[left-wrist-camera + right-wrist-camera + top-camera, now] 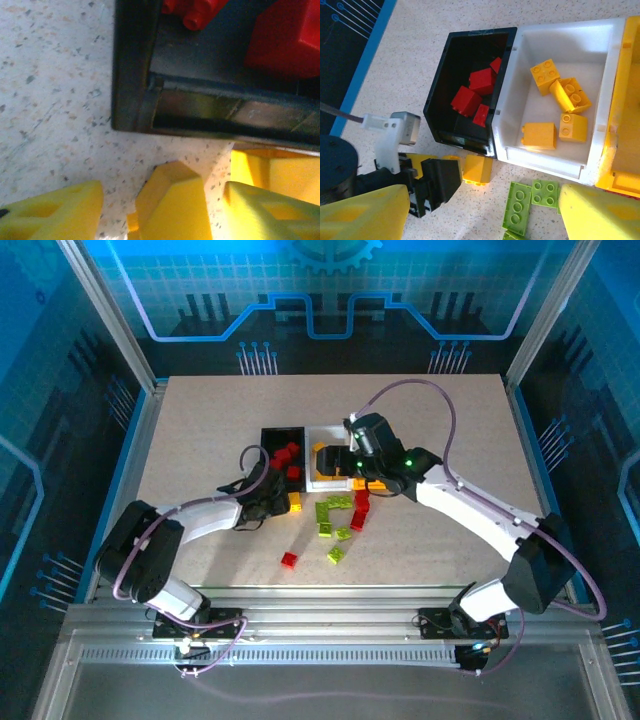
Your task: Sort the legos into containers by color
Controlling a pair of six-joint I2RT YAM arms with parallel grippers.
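A yellow-orange lego (172, 205) lies on the table just in front of the black container (135, 90). It stands between the yellow fingers (55, 212) of my left gripper (162, 200), with a gap showing on each side. From above, my left gripper (278, 502) is low over the same lego (296, 502). Several red legos (472, 90) lie in the black container (436, 97), and several yellow-orange ones (560, 95) in the white container (545, 152). My right gripper (480, 220) hangs open above the white container (322, 480).
The yellow container (626, 95) stands right of the white one. Loose green legos (332, 512) and red legos (359, 510) lie in front of the containers; a red one (289, 560) and a green one (336, 554) sit nearer the arms.
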